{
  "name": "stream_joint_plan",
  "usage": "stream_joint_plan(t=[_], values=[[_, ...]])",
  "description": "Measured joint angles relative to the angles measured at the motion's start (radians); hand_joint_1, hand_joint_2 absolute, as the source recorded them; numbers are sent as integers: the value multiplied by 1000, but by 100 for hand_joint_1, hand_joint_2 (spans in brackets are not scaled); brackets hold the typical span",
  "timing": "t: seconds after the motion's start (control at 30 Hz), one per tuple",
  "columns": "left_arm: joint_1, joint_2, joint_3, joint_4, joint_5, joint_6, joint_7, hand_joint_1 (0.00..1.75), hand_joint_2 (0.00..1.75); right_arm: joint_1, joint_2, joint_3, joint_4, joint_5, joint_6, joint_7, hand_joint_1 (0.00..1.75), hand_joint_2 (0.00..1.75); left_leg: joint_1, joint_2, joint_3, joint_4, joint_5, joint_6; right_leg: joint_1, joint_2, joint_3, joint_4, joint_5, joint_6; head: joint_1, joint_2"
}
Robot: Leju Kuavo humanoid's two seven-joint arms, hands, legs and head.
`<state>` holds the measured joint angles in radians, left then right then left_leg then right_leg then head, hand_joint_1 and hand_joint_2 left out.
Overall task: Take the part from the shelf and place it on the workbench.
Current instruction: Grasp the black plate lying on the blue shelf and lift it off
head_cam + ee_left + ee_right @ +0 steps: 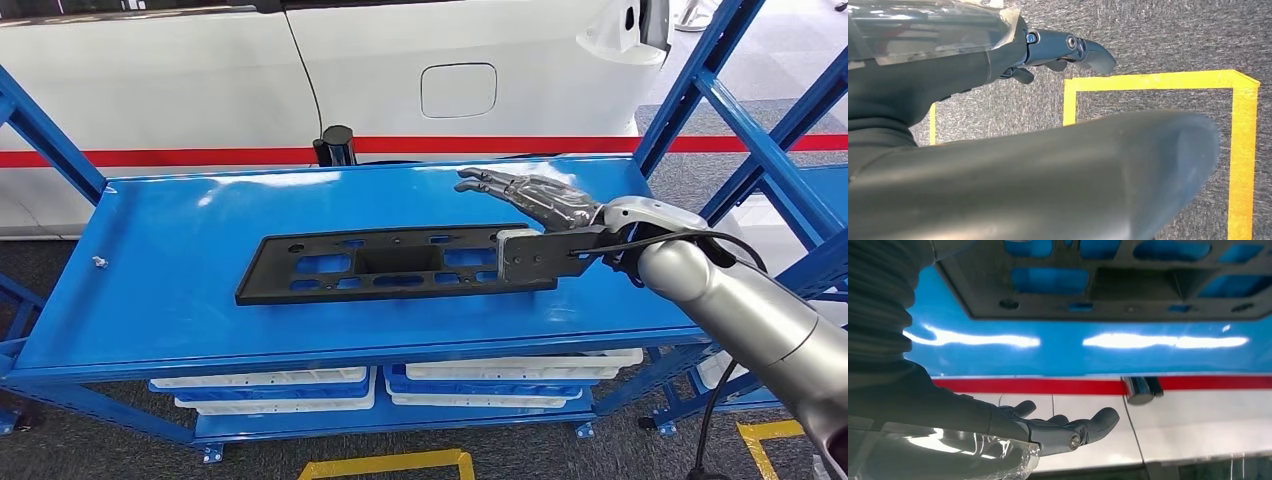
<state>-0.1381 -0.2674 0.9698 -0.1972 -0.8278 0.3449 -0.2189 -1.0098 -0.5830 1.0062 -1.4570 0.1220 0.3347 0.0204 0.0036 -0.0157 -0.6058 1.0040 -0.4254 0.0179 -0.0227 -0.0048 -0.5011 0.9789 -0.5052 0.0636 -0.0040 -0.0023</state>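
Note:
In the head view a long black part [390,265] with several cut-outs lies flat on the blue shelf top [180,290]. My right hand [535,200] reaches in from the right over the part's right end, fingers stretched out flat above the shelf behind the part. Its dark grey thumb [530,257] lies across that end of the part. In the right wrist view the part [1108,280] is apart from the outstretched fingers [1073,432], which hold nothing. My left hand [1048,50] hangs over the grey floor, fingers loosely apart and holding nothing.
A white car body with a red stripe [200,156] stands right behind the shelf. Blue slanted frame bars [720,100] rise at the right and left ends. White trays [290,390] sit on the lower level. Yellow tape [1243,150] marks the floor.

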Motion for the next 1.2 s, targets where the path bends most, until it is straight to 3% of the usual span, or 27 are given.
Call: stream_joint_plan(t=[0.3, 0.73, 1.2], values=[[-2, 0, 0, 0, 2, 3, 11, 0, 0, -20, 78, 106, 93, -51, 8, -3, 0, 175, 0, 0, 0, 0, 0, 0, 0, 0, 0, 0, 0, 0, 0, 0], [-2, 0, 0, 0, 0, 6, 10, 0, 0, 9, 142, 192, 225, -38, -37, -24, 0, 175, 0, 0, 0, 0, 0, 0, 0, 0, 0, 0, 0, 0, 0, 0], [-2, 0, -5, 0, -12, 3, 14, 0, 0, 77, 80, 185, 257, 6, -88, -32, 0, 175, 0, 0, 0, 0, 0, 0, 0, 0, 0, 0, 0, 0, 0, 0]])
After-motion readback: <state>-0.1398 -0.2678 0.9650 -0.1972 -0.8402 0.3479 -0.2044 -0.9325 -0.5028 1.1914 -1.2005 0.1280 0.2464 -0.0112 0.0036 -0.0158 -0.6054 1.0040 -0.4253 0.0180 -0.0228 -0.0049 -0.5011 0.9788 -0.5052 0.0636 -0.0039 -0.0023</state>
